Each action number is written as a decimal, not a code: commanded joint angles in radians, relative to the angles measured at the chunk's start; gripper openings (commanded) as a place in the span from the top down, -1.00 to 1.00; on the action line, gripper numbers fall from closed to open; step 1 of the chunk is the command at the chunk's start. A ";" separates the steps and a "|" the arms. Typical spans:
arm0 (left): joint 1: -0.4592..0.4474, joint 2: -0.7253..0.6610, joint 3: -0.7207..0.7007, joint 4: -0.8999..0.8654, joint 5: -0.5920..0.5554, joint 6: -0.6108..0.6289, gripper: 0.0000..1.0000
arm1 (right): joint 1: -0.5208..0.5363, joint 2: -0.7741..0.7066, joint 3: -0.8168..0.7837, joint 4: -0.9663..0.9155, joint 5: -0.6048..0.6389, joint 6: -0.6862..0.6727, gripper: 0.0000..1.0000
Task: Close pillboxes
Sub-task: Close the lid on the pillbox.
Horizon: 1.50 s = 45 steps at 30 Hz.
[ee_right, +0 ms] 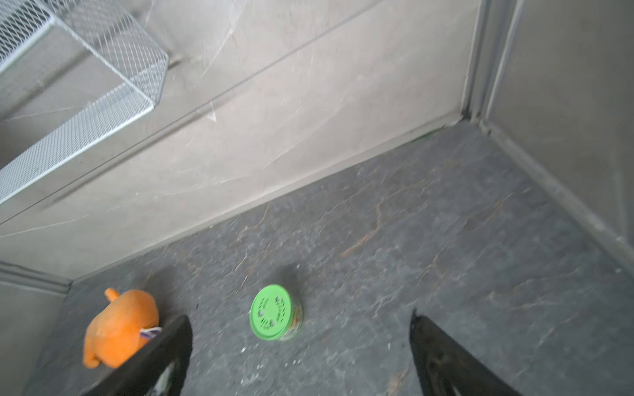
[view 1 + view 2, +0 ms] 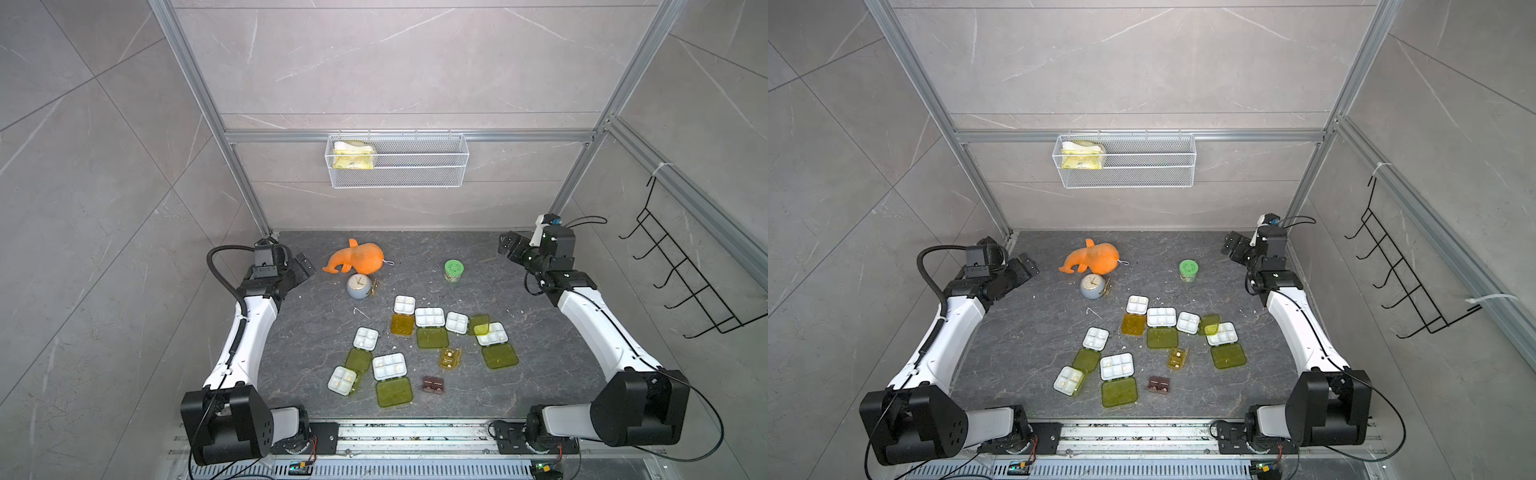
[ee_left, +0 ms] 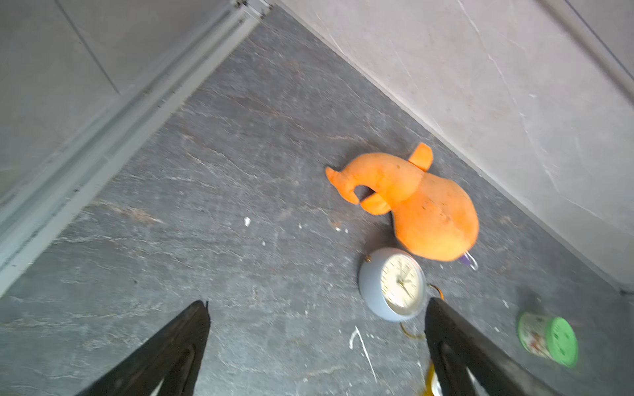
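On the dark stone tabletop (image 2: 299,332), the pillboxes (image 2: 429,316) are clustered from the centre toward the near edge, between the two arms. Seven white trays (image 2: 389,366) are seen with their lids hinged open. One orange lid (image 2: 402,324) is present; the other lids are yellow-green. A smaller amber box (image 2: 450,358) lies among them and appears open. A dark brown box (image 2: 433,384) sits near the front of the cluster. Small pale pills are visible in several cells.

The left gripper (image 2: 304,266) is held at the far left of the table, with its jaws spread wide and nothing between them. The right gripper (image 2: 506,245) is held near the far right corner, likewise spread wide and empty. Both are well apart from the pillboxes.

Behind the cluster, an orange plush toy (image 2: 355,258) is placed just beside a round clock (image 2: 358,286). A green-lidded jar (image 2: 454,270) stands upright toward the right gripper. A wire basket (image 2: 397,160) is mounted on the rear wall.
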State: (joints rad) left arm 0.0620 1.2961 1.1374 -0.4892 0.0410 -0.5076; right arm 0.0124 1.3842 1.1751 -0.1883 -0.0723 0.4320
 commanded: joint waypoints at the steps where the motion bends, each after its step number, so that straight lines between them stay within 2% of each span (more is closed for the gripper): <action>1: 0.000 -0.042 0.035 -0.069 0.175 -0.027 -0.99 | 0.014 0.037 0.091 -0.138 -0.125 0.074 -0.98; 7: -0.018 -0.075 0.041 -0.123 0.277 -0.046 -0.99 | 0.069 0.132 0.266 -0.330 -0.308 0.078 -0.91; 12: -0.163 -0.041 0.104 -0.235 0.234 -0.006 -0.99 | 0.123 0.192 0.370 -0.549 -0.377 0.024 -0.86; 16: -0.322 0.009 0.157 -0.302 0.157 0.002 -0.99 | 0.152 0.190 0.390 -0.685 -0.374 -0.008 -0.84; 22: -0.421 0.094 0.173 -0.293 0.178 -0.014 -0.99 | 0.188 0.171 0.400 -0.882 -0.291 -0.052 -0.80; 32: -0.578 0.220 0.176 -0.162 0.199 -0.115 -0.95 | 0.191 0.125 0.220 -0.881 -0.289 -0.038 -0.70; 37: -0.600 0.270 0.169 -0.069 0.244 -0.198 -0.90 | 0.207 0.133 0.182 -0.774 -0.376 0.031 -0.67; 45: -0.603 0.257 0.173 -0.099 0.226 -0.223 -0.86 | 0.313 0.231 0.259 -0.721 -0.410 0.057 -0.67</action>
State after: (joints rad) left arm -0.5415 1.5745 1.2907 -0.5934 0.2539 -0.7078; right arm 0.3016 1.5787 1.3926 -0.9401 -0.4526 0.4725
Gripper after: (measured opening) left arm 0.931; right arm 0.834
